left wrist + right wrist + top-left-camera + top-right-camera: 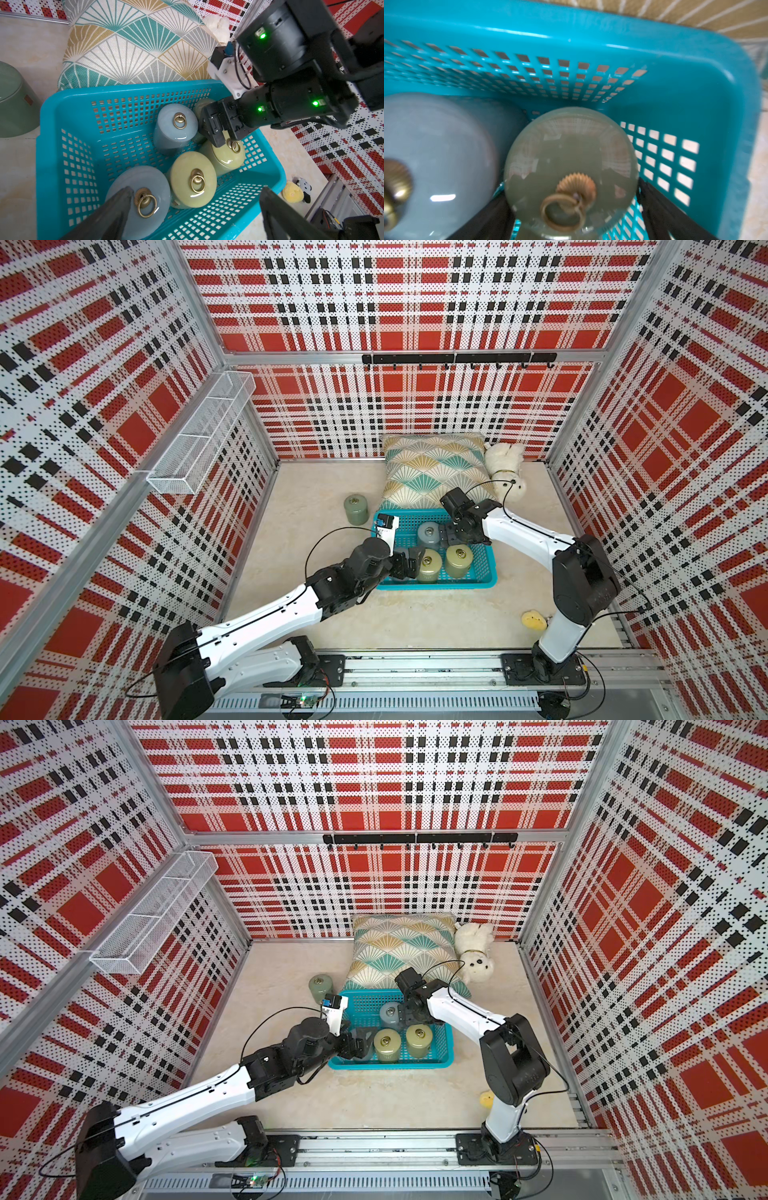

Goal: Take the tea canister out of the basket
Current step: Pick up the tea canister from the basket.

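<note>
Left tool (413, 563) and right tool (451, 537) both reach into the basket (457, 584) in both top views; one green canister (356, 510) stands outside on the surface. Left wrist: jaws apart over a grey-blue canister (155, 187), a yellow-green canister (187, 166) beside it. Right wrist: an olive canister (571, 149), hidden from above, sits in a basket corner between the right tool's spread fingers (660, 209)

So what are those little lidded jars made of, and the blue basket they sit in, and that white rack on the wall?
The jars look like glazed ceramic: glossy lids with sharp light reflections, though glass is possible. Their ring pulls look brass-coloured metal. The basket looks like moulded plastic, smooth with slight sheen. The rack is fine wire mesh, seemingly painted white.
</note>
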`<action>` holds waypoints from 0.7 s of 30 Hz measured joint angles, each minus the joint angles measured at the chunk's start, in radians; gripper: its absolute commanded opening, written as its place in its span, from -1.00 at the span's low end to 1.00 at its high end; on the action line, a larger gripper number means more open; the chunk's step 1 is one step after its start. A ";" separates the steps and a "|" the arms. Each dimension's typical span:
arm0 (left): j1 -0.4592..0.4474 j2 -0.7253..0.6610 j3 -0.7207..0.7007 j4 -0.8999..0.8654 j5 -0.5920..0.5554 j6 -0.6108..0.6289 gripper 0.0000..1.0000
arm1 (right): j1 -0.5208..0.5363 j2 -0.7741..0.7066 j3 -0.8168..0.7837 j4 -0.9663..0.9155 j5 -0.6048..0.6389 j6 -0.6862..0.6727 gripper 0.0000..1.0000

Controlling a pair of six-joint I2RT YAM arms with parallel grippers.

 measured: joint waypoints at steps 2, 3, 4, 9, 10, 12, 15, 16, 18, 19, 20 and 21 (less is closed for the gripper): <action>-0.002 0.000 0.000 0.000 0.000 0.000 0.98 | -0.006 0.023 0.006 0.011 -0.007 -0.003 0.92; -0.002 0.000 0.000 0.000 0.000 0.000 0.98 | -0.008 0.034 0.010 0.014 -0.010 -0.004 0.92; -0.002 0.000 0.000 0.000 0.000 0.000 0.98 | -0.009 0.045 0.014 0.018 -0.011 -0.005 0.92; -0.002 0.000 0.000 -0.001 0.000 0.000 0.98 | -0.013 0.108 0.052 0.041 -0.022 -0.004 0.91; -0.003 0.000 0.000 -0.001 0.000 0.000 0.98 | -0.013 0.118 0.058 0.045 -0.024 -0.004 0.91; -0.002 0.000 0.000 -0.001 -0.001 0.000 0.98 | -0.014 0.134 0.062 0.053 -0.024 -0.004 0.84; -0.003 0.000 0.000 -0.001 -0.001 0.000 0.98 | -0.014 0.147 0.066 0.055 -0.024 -0.007 0.68; -0.003 0.000 0.000 -0.001 -0.001 0.000 0.98 | -0.015 0.147 0.068 0.057 -0.027 -0.007 0.62; -0.003 0.000 0.000 -0.002 -0.001 0.000 0.98 | -0.015 0.148 0.069 0.056 -0.031 -0.009 0.53; -0.003 0.000 0.000 -0.002 -0.001 0.000 0.98 | -0.015 0.147 0.069 0.057 -0.032 -0.009 0.51; -0.003 0.000 0.000 -0.002 -0.001 0.000 0.98 | -0.015 0.147 0.069 0.057 -0.033 -0.010 0.50; -0.003 0.000 0.000 -0.002 -0.002 0.000 0.98 | -0.015 0.147 0.069 0.057 -0.034 -0.010 0.49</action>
